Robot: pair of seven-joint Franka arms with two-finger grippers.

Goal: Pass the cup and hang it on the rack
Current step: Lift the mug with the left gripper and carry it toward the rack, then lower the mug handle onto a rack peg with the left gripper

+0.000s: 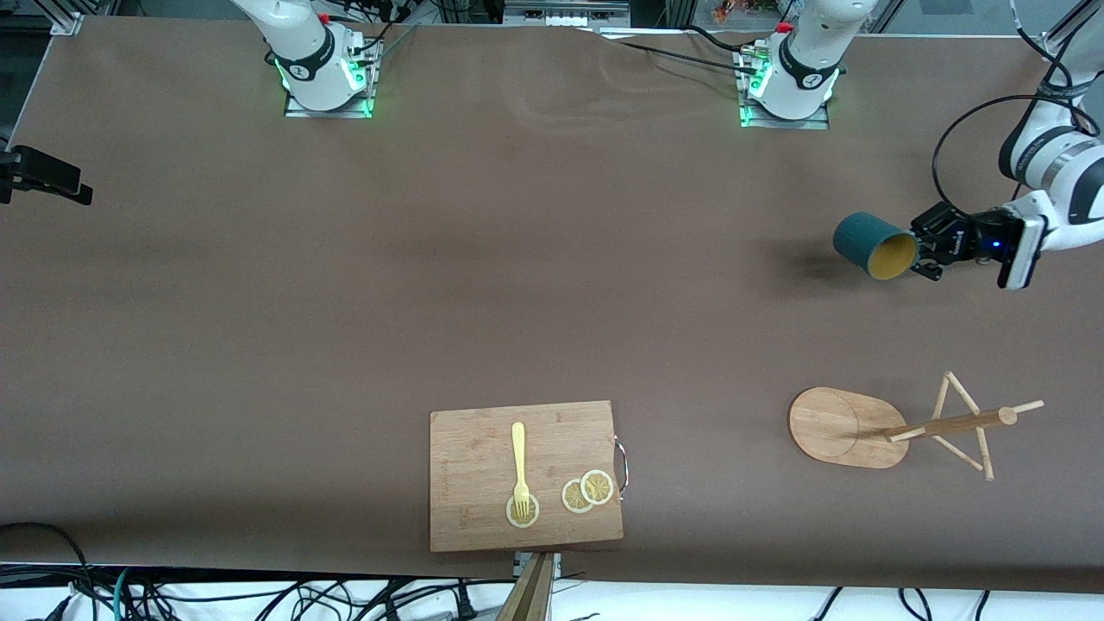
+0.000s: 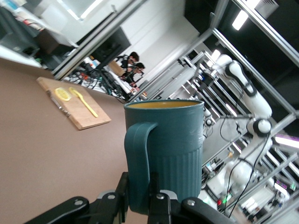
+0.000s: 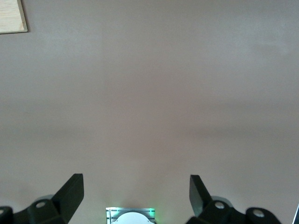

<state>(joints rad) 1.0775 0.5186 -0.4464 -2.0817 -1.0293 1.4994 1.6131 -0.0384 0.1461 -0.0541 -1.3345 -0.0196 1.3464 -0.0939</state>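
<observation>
The dark teal cup hangs roughly upright in the air over the left arm's end of the table, its yellow-tan mouth turned toward the front camera. My left gripper is shut on its handle; in the left wrist view the two fingers pinch the teal handle of the cup. The wooden rack stands nearer to the front camera than the spot below the cup, its oval base on the table. My right gripper is open and holds nothing, high over bare table; the front view shows it at the left edge.
A wooden cutting board lies near the table's front edge with a yellow fork and lemon slices on it. My black right gripper juts in at the right arm's end. The arm bases stand along the back.
</observation>
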